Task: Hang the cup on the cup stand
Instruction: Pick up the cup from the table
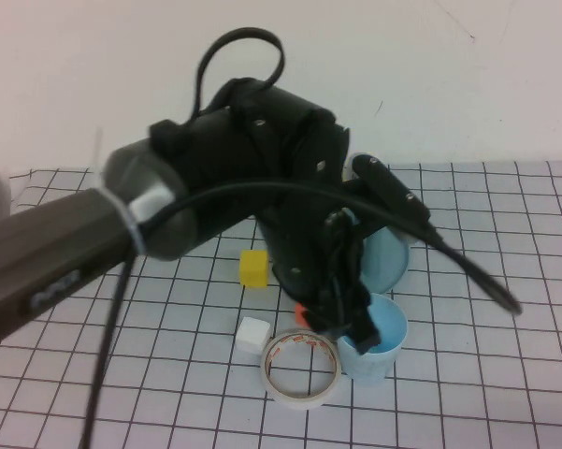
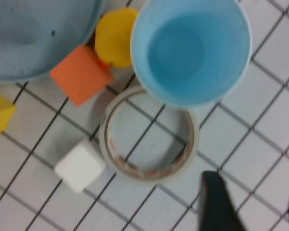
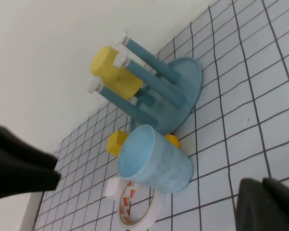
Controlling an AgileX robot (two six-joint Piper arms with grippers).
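High overview — two near wrist closeups

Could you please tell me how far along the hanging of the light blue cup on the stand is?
Early stage. The yellow cup already sits on a peg of the cup stand. The light blue cup stands upright on the table, beside the tape roll, ungrasped. The left gripper hovers still clear of its rim; the right gripper has its jaws closed. Gripping, lifting, inverting and hanging remain.

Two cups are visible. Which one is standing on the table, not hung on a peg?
The light blue cup stands upright, mouth up, beside the tape roll, left gripper above it. The yellow cup hangs on the cup stand. The right gripper is closed.
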